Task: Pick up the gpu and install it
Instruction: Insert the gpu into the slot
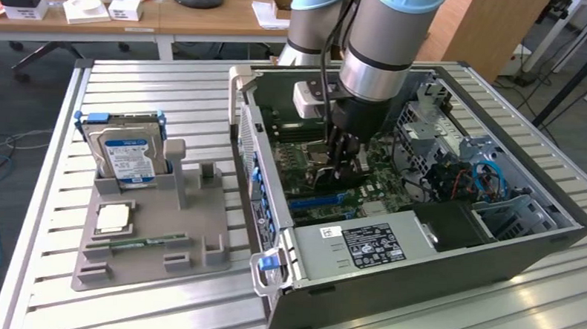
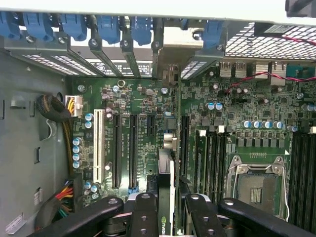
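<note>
Wrist view shows the black fingers (image 2: 144, 210) closed narrowly on the gpu (image 2: 166, 190), a thin flat card seen edge-on with a green logo sticker, held upright over the green motherboard (image 2: 148, 96) between the long black expansion slots (image 2: 117, 148) and the empty silver processor socket (image 2: 256, 185); whether its edge touches a slot I cannot tell. Exterior view has the silver-grey robot arm (image 1: 378, 57) reaching down into the open grey computer case (image 1: 527, 253) on the slatted metal tabletop (image 1: 148, 84). Beside the case, on the exterior view's left, a grey plastic fixture tray (image 1: 157, 229) holds a silver hard drive with a blue-white label (image 1: 130, 157).
</note>
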{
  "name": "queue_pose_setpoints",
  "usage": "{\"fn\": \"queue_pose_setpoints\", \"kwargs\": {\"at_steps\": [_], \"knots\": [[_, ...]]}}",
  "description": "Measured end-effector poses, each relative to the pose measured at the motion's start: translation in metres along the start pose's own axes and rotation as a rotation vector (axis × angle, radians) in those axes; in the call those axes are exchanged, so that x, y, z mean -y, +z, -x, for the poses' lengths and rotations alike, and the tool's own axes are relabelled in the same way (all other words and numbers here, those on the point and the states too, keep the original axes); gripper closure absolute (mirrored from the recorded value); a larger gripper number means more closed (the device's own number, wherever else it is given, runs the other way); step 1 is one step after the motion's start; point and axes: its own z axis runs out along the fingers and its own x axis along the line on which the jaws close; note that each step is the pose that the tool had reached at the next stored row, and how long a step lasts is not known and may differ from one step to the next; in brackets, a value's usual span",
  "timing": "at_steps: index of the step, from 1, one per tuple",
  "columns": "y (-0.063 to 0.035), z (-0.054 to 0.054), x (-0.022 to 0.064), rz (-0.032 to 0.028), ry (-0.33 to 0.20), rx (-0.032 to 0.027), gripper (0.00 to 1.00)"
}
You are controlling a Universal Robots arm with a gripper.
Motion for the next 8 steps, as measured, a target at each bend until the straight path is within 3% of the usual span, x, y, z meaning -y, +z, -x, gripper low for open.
{"fn": "queue_pose_setpoints", "kwargs": {"at_steps": [8], "knots": [[0.0048, -0.0001, -0.0001, 0.0, 0.0, 0.0, 0.74]]}}
